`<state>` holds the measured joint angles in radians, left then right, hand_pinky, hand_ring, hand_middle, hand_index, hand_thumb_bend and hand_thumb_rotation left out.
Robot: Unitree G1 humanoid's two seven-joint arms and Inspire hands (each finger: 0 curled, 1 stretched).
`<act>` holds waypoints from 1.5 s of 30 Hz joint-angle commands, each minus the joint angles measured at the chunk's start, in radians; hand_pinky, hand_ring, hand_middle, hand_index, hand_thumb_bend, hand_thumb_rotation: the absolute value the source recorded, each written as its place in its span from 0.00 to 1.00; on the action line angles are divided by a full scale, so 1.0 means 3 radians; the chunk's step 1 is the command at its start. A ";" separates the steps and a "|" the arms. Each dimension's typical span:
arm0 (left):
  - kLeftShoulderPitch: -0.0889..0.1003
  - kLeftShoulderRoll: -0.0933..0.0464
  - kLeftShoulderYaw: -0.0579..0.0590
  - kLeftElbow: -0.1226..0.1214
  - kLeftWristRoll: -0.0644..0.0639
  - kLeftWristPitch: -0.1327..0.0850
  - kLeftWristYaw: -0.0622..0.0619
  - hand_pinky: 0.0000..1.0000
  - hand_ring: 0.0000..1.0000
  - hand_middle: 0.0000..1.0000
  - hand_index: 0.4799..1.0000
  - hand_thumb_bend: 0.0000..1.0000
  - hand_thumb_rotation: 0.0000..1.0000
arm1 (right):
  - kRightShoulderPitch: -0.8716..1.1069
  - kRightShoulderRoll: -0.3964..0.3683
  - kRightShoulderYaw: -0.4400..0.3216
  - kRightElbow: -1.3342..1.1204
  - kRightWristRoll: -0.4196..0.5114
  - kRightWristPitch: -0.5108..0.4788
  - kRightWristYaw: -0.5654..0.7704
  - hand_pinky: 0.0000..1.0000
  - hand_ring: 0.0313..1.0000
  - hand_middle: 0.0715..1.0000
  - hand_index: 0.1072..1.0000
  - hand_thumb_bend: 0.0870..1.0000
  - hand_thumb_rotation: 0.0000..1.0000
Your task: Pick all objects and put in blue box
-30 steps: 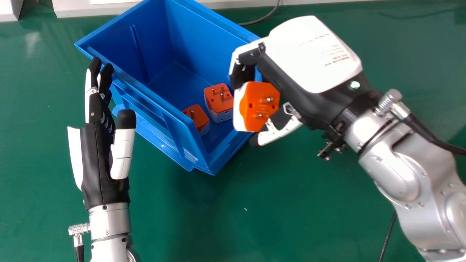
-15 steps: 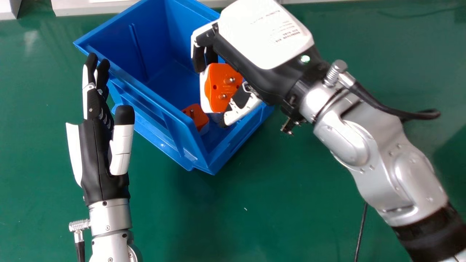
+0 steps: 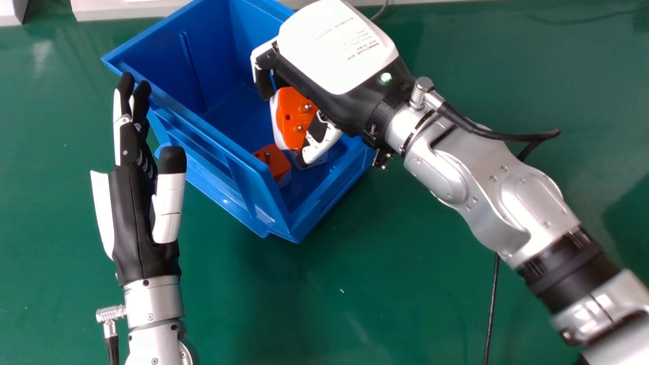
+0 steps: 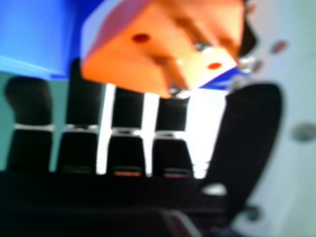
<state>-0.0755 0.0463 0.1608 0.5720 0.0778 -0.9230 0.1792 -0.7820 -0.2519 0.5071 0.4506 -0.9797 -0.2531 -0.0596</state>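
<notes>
The right hand (image 3: pixel 332 56) is clamped on an orange-and-white adapter (image 3: pixel 295 119), over the right side of the blue box (image 3: pixel 157 66), which stands by the far edge of the green worktop (image 3: pixel 405 284). A second adapter (image 3: pixel 273 159) lies inside, toward the box's near corner. The left hand (image 3: pixel 139 218), fingers straight, is beside the box's left side.

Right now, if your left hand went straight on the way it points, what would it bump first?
Probably the blue box, near its left corner, but the left hand may be high enough to pass over it.
</notes>
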 commanded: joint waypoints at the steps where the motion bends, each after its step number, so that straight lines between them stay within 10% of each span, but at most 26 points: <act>1: -0.0022 -0.0001 -0.0011 -0.0030 0.0033 -0.0054 0.0016 1.00 0.96 0.95 0.92 0.95 0.94 | -0.0246 0.0079 0.0052 0.0284 0.0020 -0.0137 -0.0321 0.22 0.38 0.46 0.45 0.46 0.00; 13: -0.0032 -0.0001 -0.0014 -0.0015 0.0124 -0.0076 0.0109 0.99 0.96 0.95 0.92 0.95 0.94 | -0.0509 0.0282 0.0586 0.1533 -0.0269 -0.0154 -0.1009 0.27 0.40 0.46 0.47 0.45 0.00; 45: -0.0014 0.0011 -0.0018 0.0016 0.0096 -0.0093 0.0081 0.98 0.96 0.94 0.92 0.96 0.95 | -0.0487 0.0281 0.0955 0.1764 -0.0334 0.0020 -0.0974 0.29 0.41 0.48 0.49 0.44 0.00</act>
<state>-0.0769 0.0488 0.1603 0.5837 0.0995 -0.9282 0.2020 -0.9246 -0.1478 0.7821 1.0059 -1.0675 -0.2756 -0.3867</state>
